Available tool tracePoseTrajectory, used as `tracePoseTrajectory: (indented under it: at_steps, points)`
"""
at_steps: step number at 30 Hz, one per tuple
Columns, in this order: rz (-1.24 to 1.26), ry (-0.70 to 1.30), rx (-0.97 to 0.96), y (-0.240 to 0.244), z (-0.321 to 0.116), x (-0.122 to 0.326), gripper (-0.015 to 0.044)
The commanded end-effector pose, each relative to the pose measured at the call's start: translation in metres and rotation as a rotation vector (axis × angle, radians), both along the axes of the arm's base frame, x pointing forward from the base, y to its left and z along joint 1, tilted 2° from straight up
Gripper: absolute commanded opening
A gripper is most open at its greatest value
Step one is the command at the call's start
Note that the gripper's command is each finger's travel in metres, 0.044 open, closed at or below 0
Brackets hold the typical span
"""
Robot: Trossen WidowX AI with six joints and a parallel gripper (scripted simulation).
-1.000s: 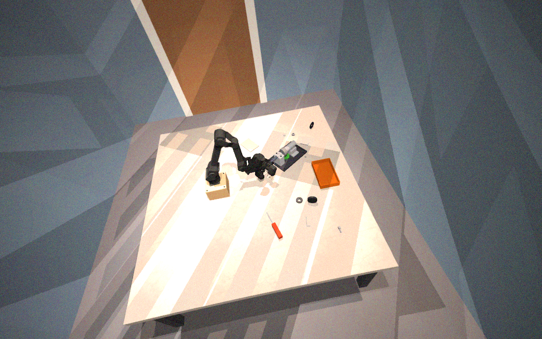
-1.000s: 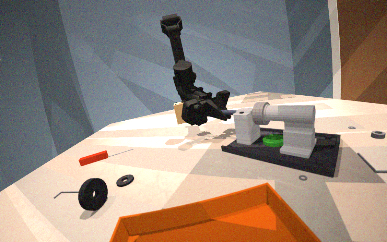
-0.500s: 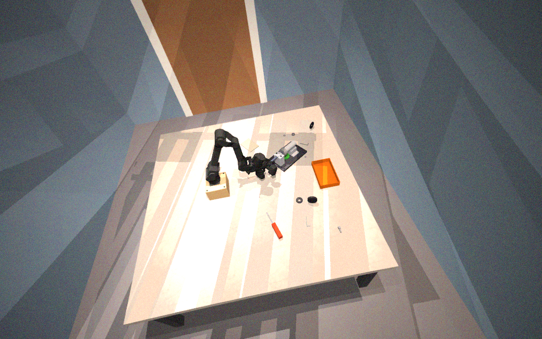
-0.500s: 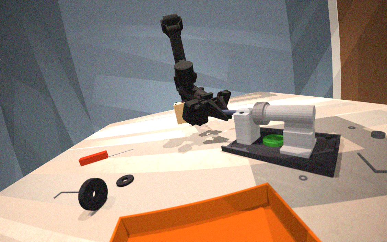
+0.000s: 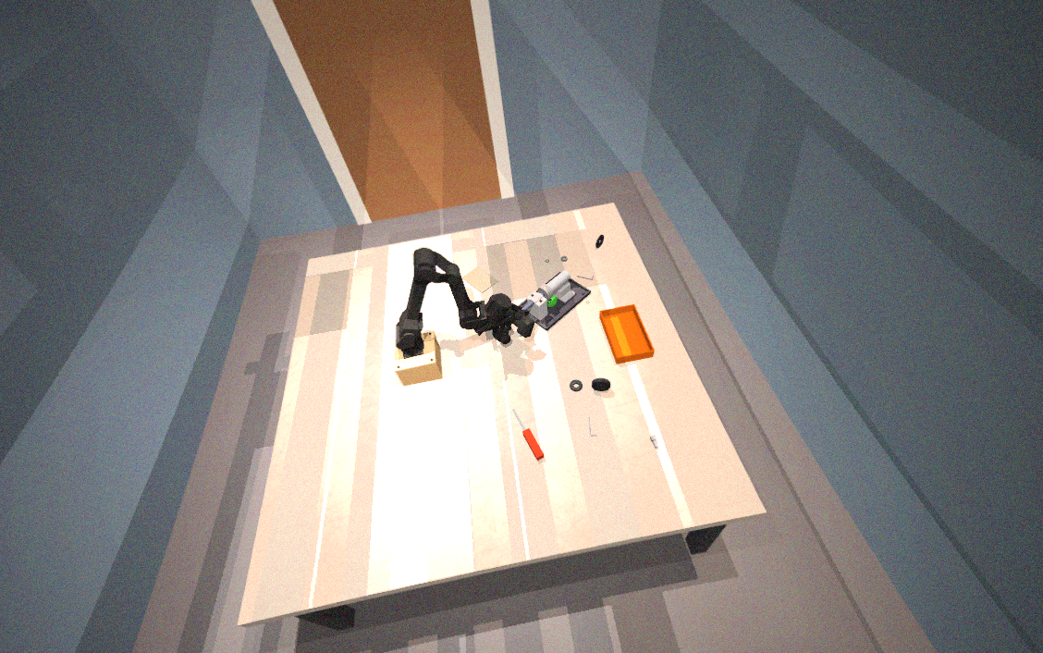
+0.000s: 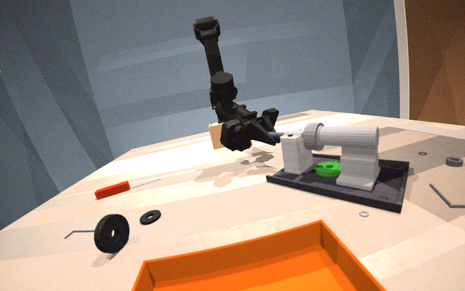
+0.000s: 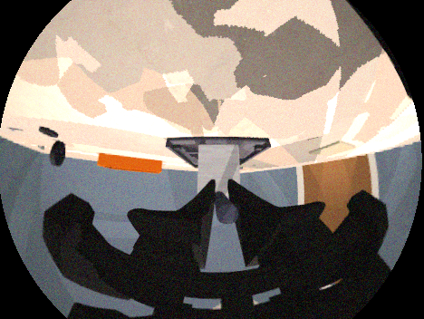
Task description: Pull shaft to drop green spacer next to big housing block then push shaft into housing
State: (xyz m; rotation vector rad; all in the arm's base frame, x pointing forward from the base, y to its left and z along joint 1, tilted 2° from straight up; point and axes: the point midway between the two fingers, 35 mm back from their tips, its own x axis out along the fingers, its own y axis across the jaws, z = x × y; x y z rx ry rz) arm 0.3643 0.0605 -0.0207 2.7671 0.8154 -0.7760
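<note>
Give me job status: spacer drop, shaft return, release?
Done: the green spacer lies flat on the dark tray, off the shaft.
In hand: the gripper is shut on the shaft, part of which sticks out of the white post; likely the push back in.
Left: finish seating, if not already full, then let go.

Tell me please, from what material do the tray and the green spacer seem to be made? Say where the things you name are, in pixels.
Orange tray [image 5: 626,360] [image 6: 233,245] [image 7: 130,163]: probably smooth plastic; thin, evenly coloured walls.
Green spacer [image 5: 552,301] [image 6: 328,171]: perhaps plastic; bright, uniform colour, though painted metal is possible.
</note>
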Motion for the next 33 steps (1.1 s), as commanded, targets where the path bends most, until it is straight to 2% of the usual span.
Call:
tracePoseTrajectory:
  at_steps: [1,33]
  points:
    - [0.0,-0.008,0.002,0.0011,0.002,0.0041,0.0]
    - [0.0,-0.008,0.002,0.0061,0.0021,0.0118,0.0]
